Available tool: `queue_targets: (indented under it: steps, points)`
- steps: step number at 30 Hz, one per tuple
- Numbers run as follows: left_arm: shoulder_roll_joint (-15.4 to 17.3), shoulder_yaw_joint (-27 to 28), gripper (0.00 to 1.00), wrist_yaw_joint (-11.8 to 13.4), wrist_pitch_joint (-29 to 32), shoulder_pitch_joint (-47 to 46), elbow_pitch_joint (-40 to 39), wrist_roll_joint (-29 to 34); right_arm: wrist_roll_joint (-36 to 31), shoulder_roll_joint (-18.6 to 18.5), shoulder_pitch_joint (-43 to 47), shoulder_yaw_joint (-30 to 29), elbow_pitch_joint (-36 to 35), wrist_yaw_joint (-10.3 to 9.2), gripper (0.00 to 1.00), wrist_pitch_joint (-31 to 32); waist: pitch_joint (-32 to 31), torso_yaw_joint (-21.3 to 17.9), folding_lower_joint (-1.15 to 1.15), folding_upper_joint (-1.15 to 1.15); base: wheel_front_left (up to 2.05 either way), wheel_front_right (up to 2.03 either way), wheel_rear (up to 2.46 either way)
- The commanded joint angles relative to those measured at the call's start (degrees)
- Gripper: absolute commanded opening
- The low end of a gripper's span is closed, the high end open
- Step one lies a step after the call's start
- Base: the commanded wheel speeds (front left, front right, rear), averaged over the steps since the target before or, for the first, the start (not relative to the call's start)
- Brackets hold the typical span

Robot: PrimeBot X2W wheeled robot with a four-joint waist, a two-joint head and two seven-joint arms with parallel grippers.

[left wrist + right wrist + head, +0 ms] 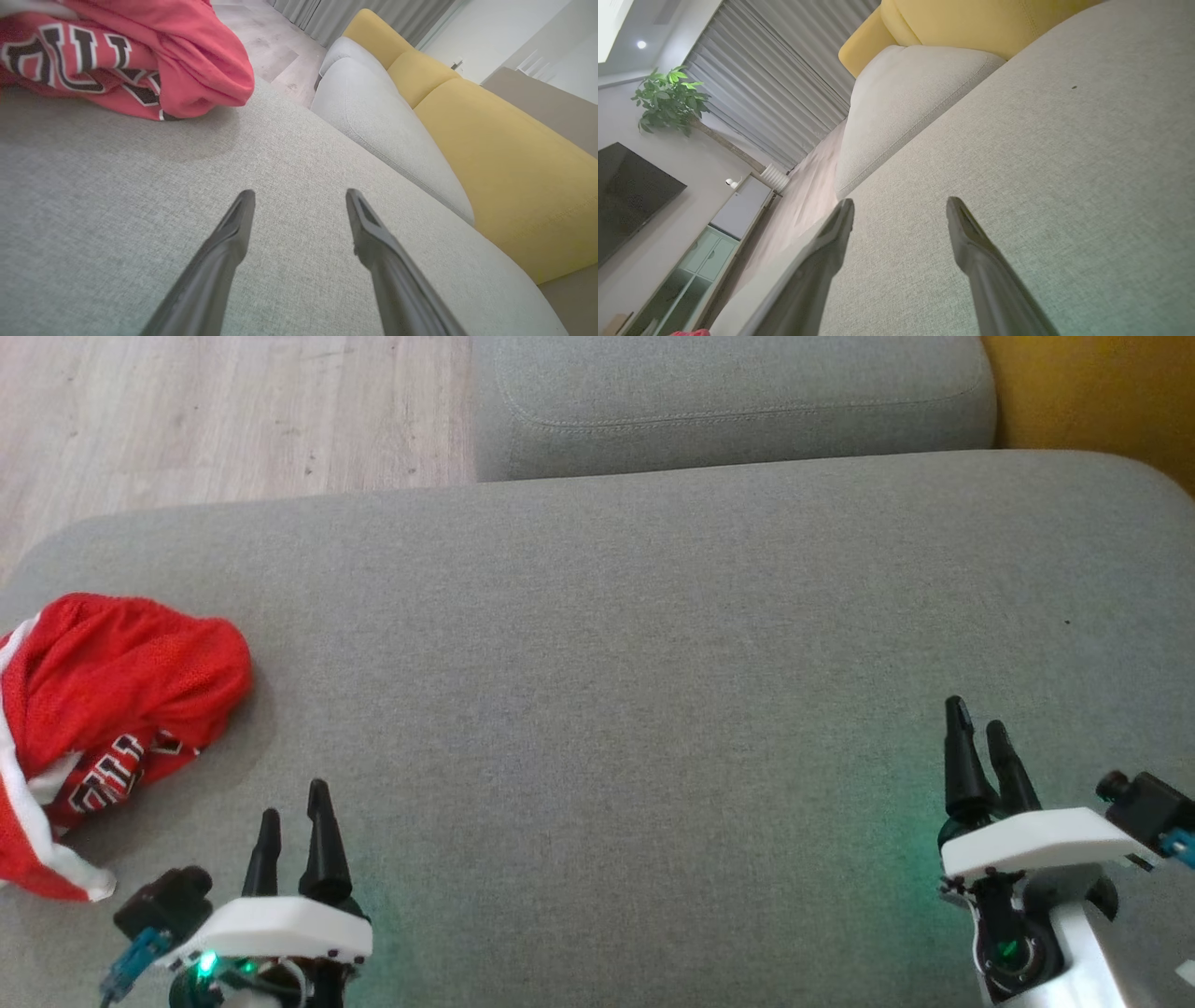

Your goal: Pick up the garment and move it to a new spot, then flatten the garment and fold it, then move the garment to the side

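The garment point(121, 709) is showing red mesh with white trim and black letters edged in white. The sofa point(607, 663) and cushion point(728, 401) are showing a grey weave, and the backrest point(504, 163) is showing mustard yellow. The floor point(215, 411) is showing pale wood grain. The left gripper point(294, 800) and right gripper point(976, 714) are showing black and white, each glowing green at its base. The curtains point(775, 84) are showing grey pleats, the plant point(670, 100) green leaves.

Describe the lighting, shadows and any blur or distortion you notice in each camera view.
Head view: green glow near the left gripper and right gripper tints the grey sofa cushion; a soft shadow edges the red mesh garment. Left wrist view: the near jaws look blurred. Right wrist view: the room appears tilted; a ceiling spotlight glares.
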Motion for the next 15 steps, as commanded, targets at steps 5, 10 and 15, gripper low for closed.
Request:
queue_targets:
  steps: [5,10,15]
  points:
    - [1.27,0.2,1.0,0.6,-1.46,-2.57,-1.39,4.78,-5.01,-1.09,-3.1,1.57,-1.66,0.15,1.0,-1.56,0.02,-0.1,0.0,0.0,0.0,0.0,0.0]
    - [1.39,-0.32,1.0,1.0,-2.32,-2.67,-1.25,8.23,-8.49,-1.2,-3.15,2.13,-1.43,0.16,1.0,-2.4,0.14,-0.11,0.0,0.0,0.0,0.0,0.0]
    - [1.52,-0.79,1.0,1.36,-3.17,-2.57,-1.19,11.71,-12.15,-1.24,-3.26,2.67,-1.25,0.17,1.0,-3.25,0.12,-0.26,0.0,0.0,0.0,0.0,0.0]
